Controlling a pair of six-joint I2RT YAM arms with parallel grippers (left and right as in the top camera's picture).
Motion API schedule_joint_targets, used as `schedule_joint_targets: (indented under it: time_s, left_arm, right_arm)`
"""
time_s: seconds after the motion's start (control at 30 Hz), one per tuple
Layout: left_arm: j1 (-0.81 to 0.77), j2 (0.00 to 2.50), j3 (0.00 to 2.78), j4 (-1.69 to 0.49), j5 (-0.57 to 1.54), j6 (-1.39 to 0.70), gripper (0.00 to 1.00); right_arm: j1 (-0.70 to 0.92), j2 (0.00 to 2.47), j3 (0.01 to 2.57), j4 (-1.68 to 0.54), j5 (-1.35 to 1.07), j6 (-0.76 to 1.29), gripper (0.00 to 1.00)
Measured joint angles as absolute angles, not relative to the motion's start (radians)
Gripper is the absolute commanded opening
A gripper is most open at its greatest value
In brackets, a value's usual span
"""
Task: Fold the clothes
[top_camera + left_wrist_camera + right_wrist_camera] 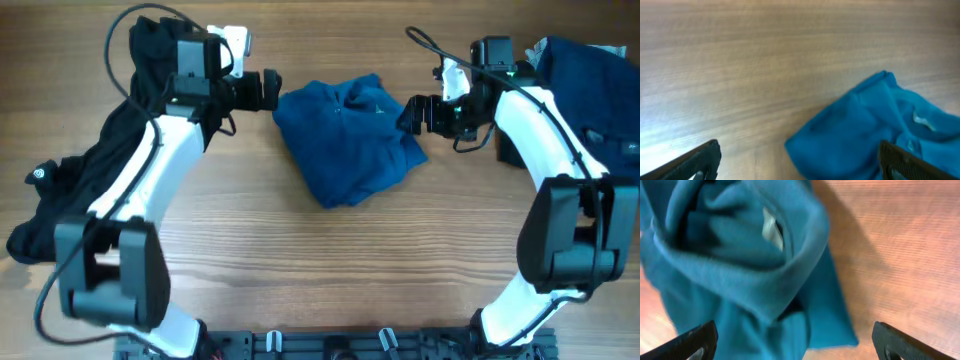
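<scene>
A blue garment [350, 140] lies crumpled and partly folded in the middle of the wooden table. It also shows in the left wrist view [880, 135] and in the right wrist view [740, 260], where a white label sits in its collar. My left gripper [268, 90] is open and empty at the garment's upper left edge; in the left wrist view its fingers [800, 162] are spread wide. My right gripper [412, 115] is open and empty at the garment's upper right edge; in the right wrist view its fingers [795, 342] are spread wide over the cloth.
A pile of black clothes [60, 190] lies along the left side under my left arm. A dark blue garment [590, 80] lies at the far right.
</scene>
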State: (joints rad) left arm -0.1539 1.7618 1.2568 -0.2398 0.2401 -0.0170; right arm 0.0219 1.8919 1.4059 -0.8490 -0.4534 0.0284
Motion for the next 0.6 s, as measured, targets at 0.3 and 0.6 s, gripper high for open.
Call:
schedule_joint_targets:
  time_s: [0.3,0.6]
  left_arm:
    - [-0.154,2.027,1.259,-0.060,0.412,0.062,0.90]
    - [-0.162,2.030,1.259,-0.012,0.506,0.110,0.04]
  right_arm:
    - [0.145,1.865,1.406,-0.926,-0.498,0.020,0.95]
    - [0.146,1.804,1.406,-0.945,-0.501,0.019,0.84]
